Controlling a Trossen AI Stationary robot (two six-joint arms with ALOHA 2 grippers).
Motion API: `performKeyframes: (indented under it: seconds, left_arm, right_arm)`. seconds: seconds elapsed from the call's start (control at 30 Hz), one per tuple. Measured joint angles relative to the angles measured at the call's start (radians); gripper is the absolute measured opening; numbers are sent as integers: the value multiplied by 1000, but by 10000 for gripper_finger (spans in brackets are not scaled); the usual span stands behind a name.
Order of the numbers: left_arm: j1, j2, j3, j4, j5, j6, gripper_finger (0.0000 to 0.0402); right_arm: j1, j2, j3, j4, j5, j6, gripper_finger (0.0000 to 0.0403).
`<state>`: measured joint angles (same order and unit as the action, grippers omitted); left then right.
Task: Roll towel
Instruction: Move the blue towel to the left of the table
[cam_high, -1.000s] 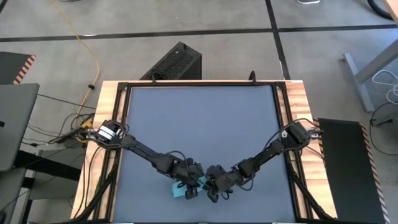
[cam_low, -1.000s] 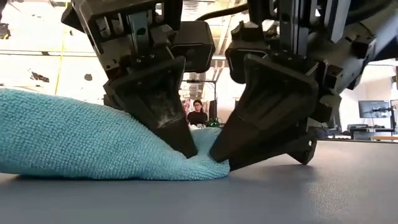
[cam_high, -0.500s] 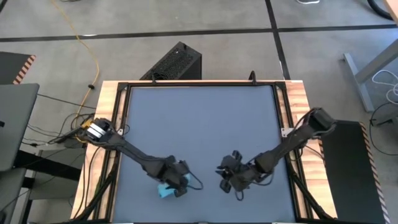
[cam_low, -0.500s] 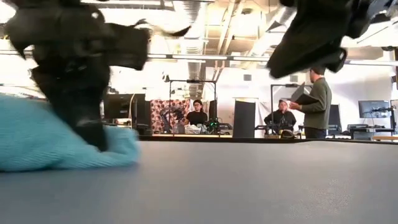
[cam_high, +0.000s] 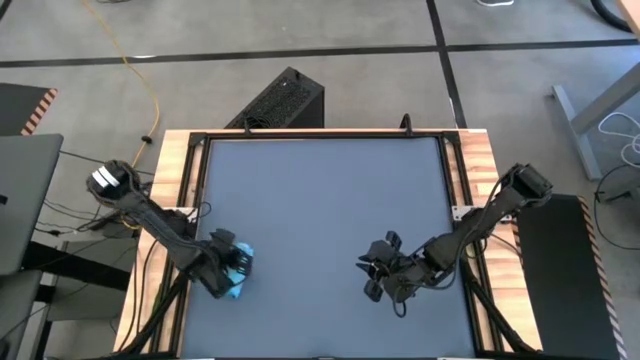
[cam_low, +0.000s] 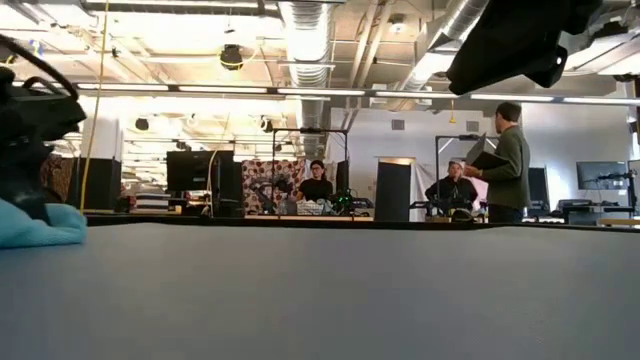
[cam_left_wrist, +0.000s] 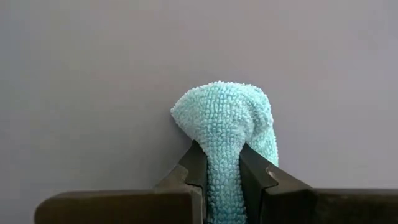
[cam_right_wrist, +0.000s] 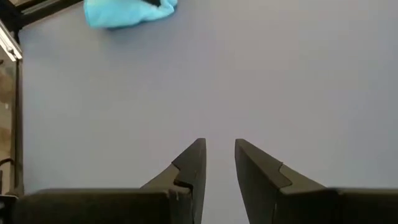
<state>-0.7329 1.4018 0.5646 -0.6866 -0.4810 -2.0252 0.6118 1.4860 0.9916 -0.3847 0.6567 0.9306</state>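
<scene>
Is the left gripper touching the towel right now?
Touching. The left wrist view shows the left gripper with both fingers pinched on the towel, no gap either side.

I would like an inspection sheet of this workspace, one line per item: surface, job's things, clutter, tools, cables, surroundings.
Surface: dark grey tabletop with a wooden border, bare in the middle.
Job's things: towel, light blue, bunched, at the table's front left.
Clutter: nothing seen on the tabletop.
Tools: left tool shut on the towel; right tool empty, fingers slightly apart, above the front right area.
Cables: yellow cable on the floor by the left side; dark cables run along both arms.
Surroundings: black box behind the table; people far back in the room.
</scene>
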Motion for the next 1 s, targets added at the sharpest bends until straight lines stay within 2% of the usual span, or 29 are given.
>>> performKeyframes:
  seconds: [0.13, 0.27, 0.37, 0.57, 0.8, 1.0]
  left_arm:
    - [-38, -94, -62, -52, 7, -84, 26]
    - [-42, -157, -48, -223, 30, -110, 26]
    - [-38, -193, -40, -272, 16, -113, 27]
    - [-19, -171, -39, -205, -11, -107, 49]
    - [2, -109, -37, -82, -48, -13, 64]
    - [2, -122, -37, -74, -47, 16, 122]
  right_arm:
    - [-9, 0, 0, -4, 0, 0, 111]
    - [-22, 0, 0, 0, 0, -12, 111]
    - [-32, 0, 0, 5, -1, -12, 111]
    - [-39, 0, 0, 5, -1, -13, 111]
    - [-53, 0, 0, 18, -1, -16, 111]
    - [-59, 0, 0, 31, -3, -20, 111]
